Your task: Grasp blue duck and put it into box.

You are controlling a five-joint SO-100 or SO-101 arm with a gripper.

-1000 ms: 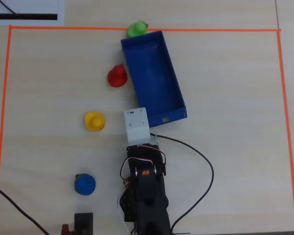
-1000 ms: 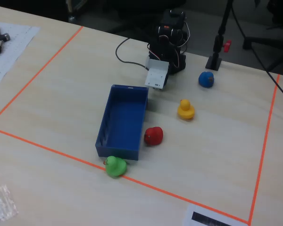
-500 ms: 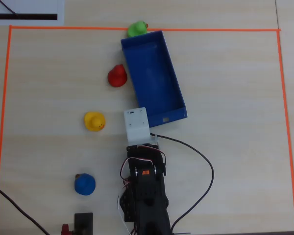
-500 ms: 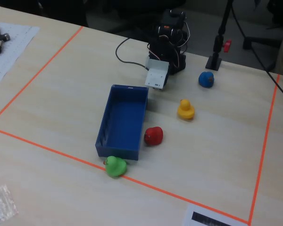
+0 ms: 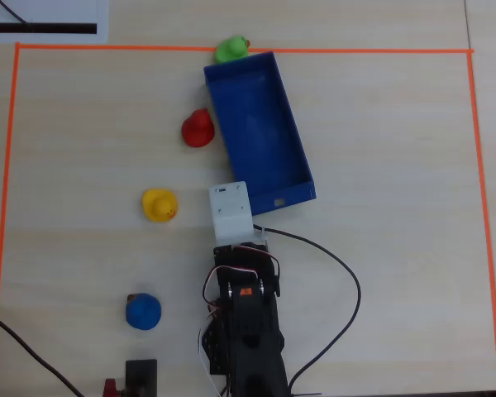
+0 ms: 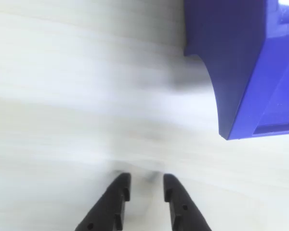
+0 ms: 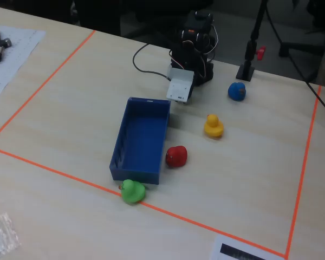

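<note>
The blue duck (image 5: 142, 312) (image 7: 236, 91) sits on the wooden table beside the arm's base, left of the arm in the overhead view. The box (image 5: 260, 124) (image 7: 141, 138) is a long dark-blue tray lying empty, its short slotted end towards the arm. In the wrist view one corner of the box (image 6: 241, 67) fills the upper right. My gripper (image 6: 144, 179) hovers low over bare table just short of that corner, its two black fingers slightly apart with nothing between them. In the overhead view the white camera mount (image 5: 231, 211) hides the fingers.
A yellow duck (image 5: 159, 205), a red duck (image 5: 197, 128) and a green duck (image 5: 231, 49) lie left of and behind the box. Orange tape (image 5: 8, 165) frames the work area. A black stand (image 7: 246, 70) is near the blue duck, and a cable (image 5: 347, 281) loops right of the arm.
</note>
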